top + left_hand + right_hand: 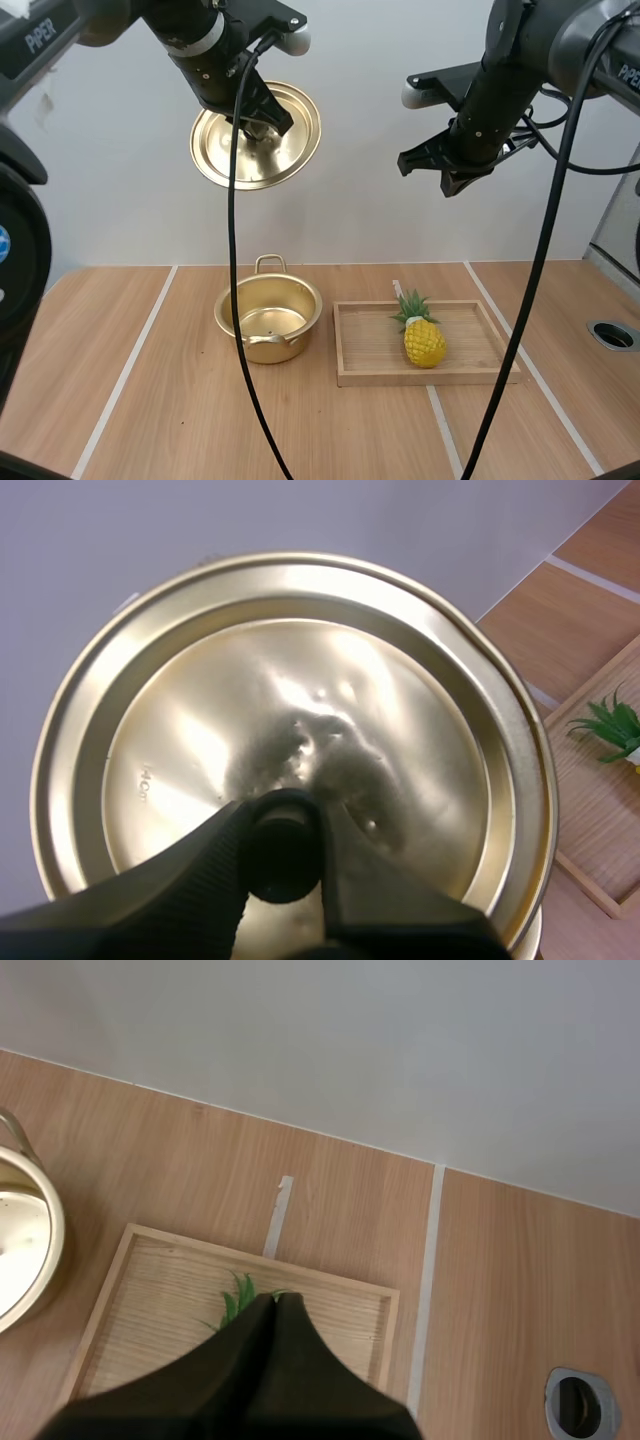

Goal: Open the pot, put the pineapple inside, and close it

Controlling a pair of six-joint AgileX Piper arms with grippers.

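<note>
1 pot [300, 335], 1 lid [292, 140], 1 pineapple [424, 342], 1 tray [370, 348].

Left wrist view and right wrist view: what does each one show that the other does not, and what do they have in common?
Left wrist view, not the right: the golden lid, with the left gripper, its jaws pinching the lid's black knob.
Right wrist view, not the left: the rim of the open pot, a round metal hole in the table, and the right gripper, jaws shut together on nothing.
Both: the wooden tray, the pineapple's green leaves and the table.
</note>
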